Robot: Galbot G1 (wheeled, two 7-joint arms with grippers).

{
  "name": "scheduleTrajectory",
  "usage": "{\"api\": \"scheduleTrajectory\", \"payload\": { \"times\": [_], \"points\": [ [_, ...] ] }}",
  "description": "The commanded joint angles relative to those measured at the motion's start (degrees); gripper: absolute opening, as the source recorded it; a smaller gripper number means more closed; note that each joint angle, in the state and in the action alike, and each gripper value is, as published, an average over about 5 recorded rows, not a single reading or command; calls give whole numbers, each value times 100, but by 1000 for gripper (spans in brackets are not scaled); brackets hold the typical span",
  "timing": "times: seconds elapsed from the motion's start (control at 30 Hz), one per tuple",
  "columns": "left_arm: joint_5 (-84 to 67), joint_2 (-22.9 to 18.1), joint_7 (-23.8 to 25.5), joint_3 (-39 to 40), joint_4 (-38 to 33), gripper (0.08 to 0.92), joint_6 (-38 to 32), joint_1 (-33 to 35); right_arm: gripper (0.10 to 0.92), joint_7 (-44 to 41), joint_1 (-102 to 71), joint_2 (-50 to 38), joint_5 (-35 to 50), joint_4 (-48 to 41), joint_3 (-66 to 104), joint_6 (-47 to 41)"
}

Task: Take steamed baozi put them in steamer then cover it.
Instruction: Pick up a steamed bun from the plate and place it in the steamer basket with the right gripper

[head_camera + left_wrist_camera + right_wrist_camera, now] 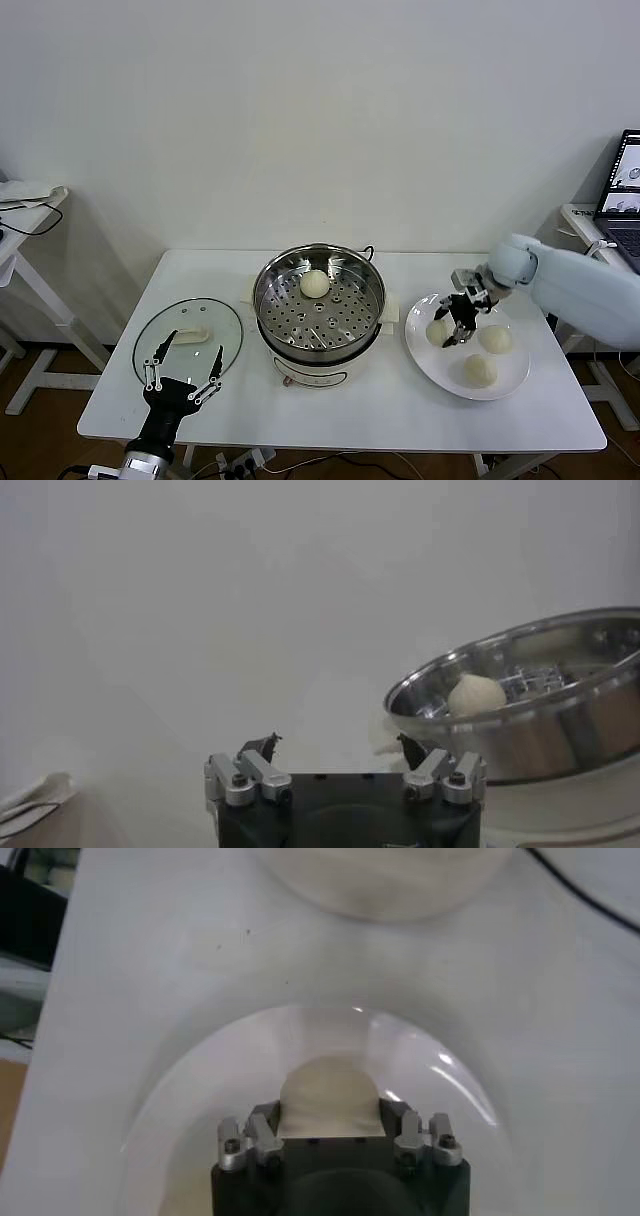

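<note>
The steamer (268,300) stands mid-table with one baozi (314,283) on its perforated tray. A white plate (510,385) to its right holds three more baozi; two lie free (494,339) (480,370). My right gripper (460,325) is over the plate's near-steamer side, its fingers pressed on both sides of the third baozi (438,331). The right wrist view shows this baozi (330,1093) between the gripper's (330,1120) fingers, above the plate (200,1098). The glass cover (160,340) lies flat at the table's left. My left gripper (182,378) is open and empty at its front edge.
The left wrist view shows the left gripper (338,745) and the steamer (520,740) with its baozi (476,695). A black cord (368,250) runs behind the steamer. A laptop (625,200) stands on a side table at right, and another table (25,200) at left.
</note>
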Motion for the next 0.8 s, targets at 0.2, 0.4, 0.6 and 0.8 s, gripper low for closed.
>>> {"api": "scheduleTrajectory", "payload": {
  "times": [0.2, 0.4, 0.6, 0.8],
  "points": [
    [-58, 36, 0, 60, -44, 823, 7, -24, 645, -1040, 2349, 884, 832, 283, -866, -69],
    [-236, 60, 3, 80, -70, 823, 18, -87, 640, -1095, 2776, 1633, 1542, 568, -1094, -332],
    [-251, 82, -8, 94, -90, 823, 29, -160, 638, -696, 2563, 2472, 1901, 550, -1173, -618],
    [-253, 69, -18, 105, -92, 823, 31, -199, 636, -229, 2130, 3267, 2038, 250, -1266, -956]
  ]
}}
